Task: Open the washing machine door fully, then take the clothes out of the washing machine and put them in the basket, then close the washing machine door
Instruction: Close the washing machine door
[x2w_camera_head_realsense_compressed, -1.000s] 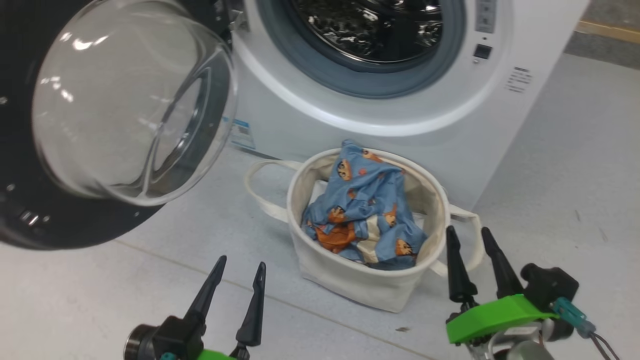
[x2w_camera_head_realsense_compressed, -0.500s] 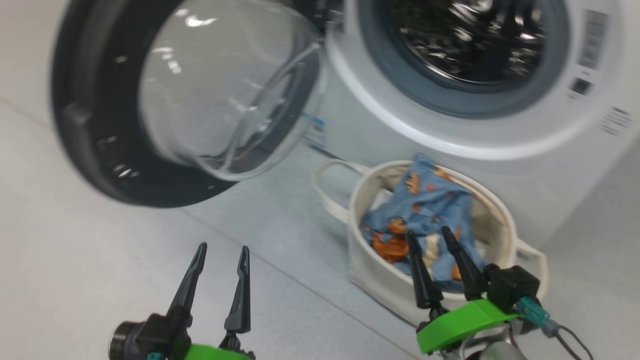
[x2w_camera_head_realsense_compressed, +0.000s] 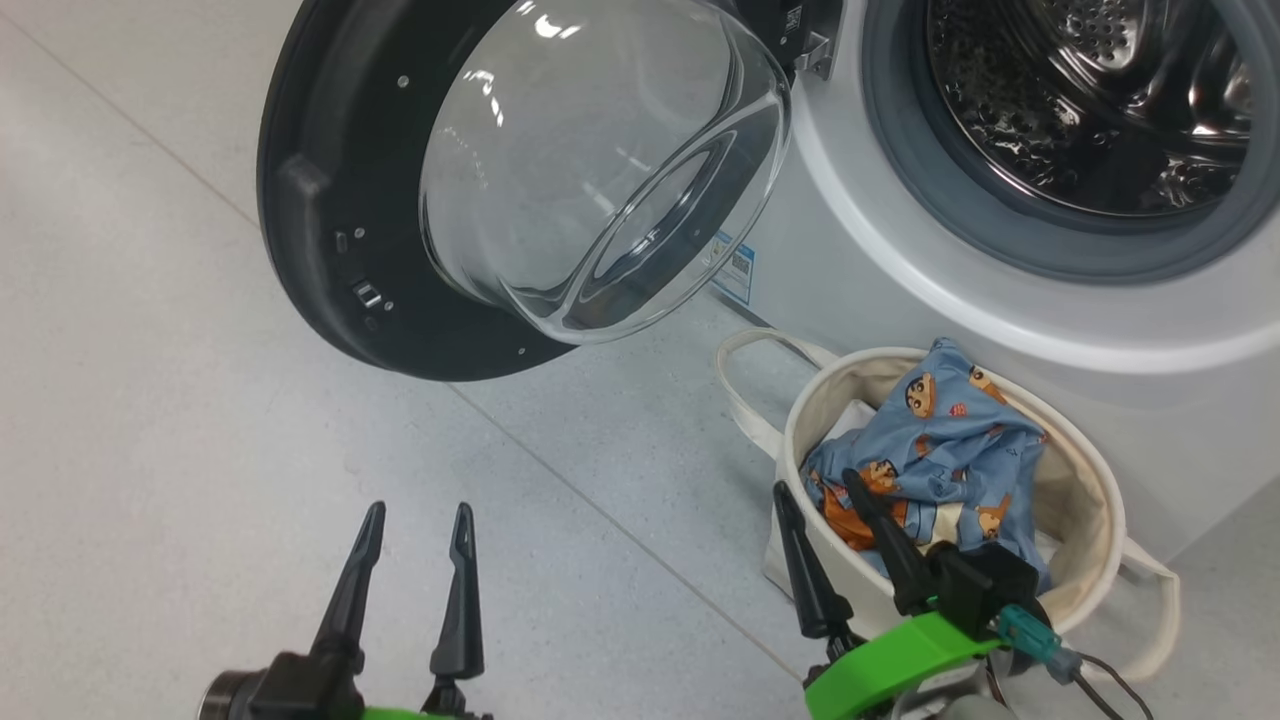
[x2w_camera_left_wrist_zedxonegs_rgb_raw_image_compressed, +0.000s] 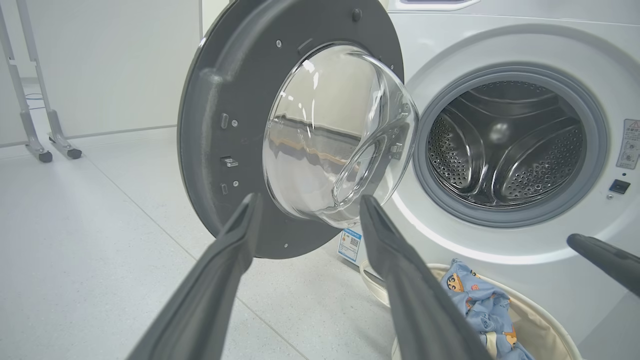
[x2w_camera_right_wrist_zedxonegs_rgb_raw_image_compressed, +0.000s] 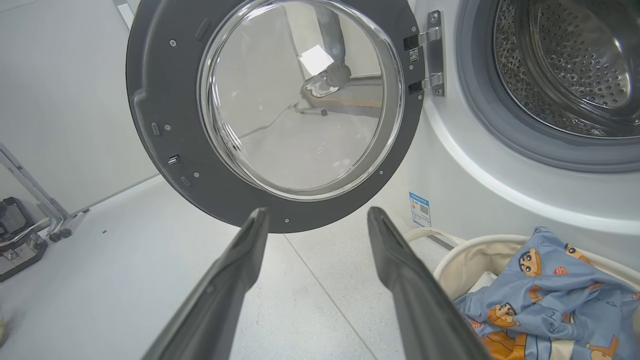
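Observation:
The washing machine (x2w_camera_head_realsense_compressed: 900, 300) stands at the upper right, its steel drum (x2w_camera_head_realsense_compressed: 1090, 100) showing no clothes inside. The washing machine door (x2w_camera_head_realsense_compressed: 330, 200) hangs wide open to the left, glass bowl (x2w_camera_head_realsense_compressed: 590, 180) bulging toward me. Blue printed clothes (x2w_camera_head_realsense_compressed: 950, 450) lie in the cream basket (x2w_camera_head_realsense_compressed: 1090, 500) on the floor before the machine. My left gripper (x2w_camera_head_realsense_compressed: 418, 518) is open and empty over bare floor at the lower left. My right gripper (x2w_camera_head_realsense_compressed: 818, 488) is open and empty at the basket's near-left rim. The door (x2w_camera_left_wrist_zedxonegs_rgb_raw_image_compressed: 225, 125) and clothes (x2w_camera_right_wrist_zedxonegs_rgb_raw_image_compressed: 550, 300) show in the wrist views too.
Pale tiled floor (x2w_camera_head_realsense_compressed: 150, 450) spreads to the left and front. A metal stand's legs (x2w_camera_left_wrist_zedxonegs_rgb_raw_image_compressed: 40, 145) rest by the far wall, and a dark device (x2w_camera_right_wrist_zedxonegs_rgb_raw_image_compressed: 15, 235) sits at the left on the floor.
The head camera has swung left, so the machine, door and basket have slid right in its view. Both grippers stay open; the right one now overlaps the basket's near rim.

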